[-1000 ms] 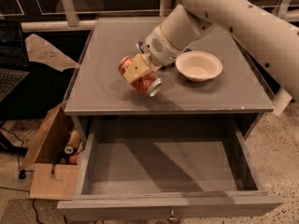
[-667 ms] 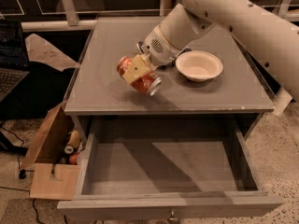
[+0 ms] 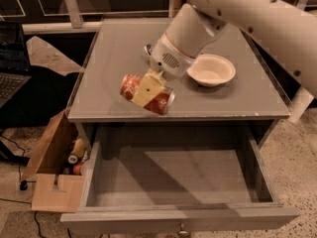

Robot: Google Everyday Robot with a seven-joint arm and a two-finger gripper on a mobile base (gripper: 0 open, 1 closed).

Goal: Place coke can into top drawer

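Coke can [image 3: 161,102] is on its side, tilted a little, silver end toward the lower right, and it sits over the front part of the grey table [image 3: 124,48], close to the front edge. The gripper [image 3: 147,90] is clamped right around the can's middle, and one pale finger [image 3: 148,86] crosses the red side. Whether the can is clear of the surface or brushing it, I cannot tell. The big white arm [image 3: 247,19] comes in from the upper right. Just beside the wrist, to the right, a white bowl [image 3: 211,69] stands upright on the table, apart from the can. Below the table's front edge the top drawer [image 3: 178,180] is pulled wide open, grey floor showing, its front panel at the bottom of the view with a small knob [image 3: 184,230]. The can is above the table, not over the drawer opening. Down at the left on the floor, a brown cardboard box [image 3: 49,148] lies open, with a tan bottle [image 3: 77,150] inside.
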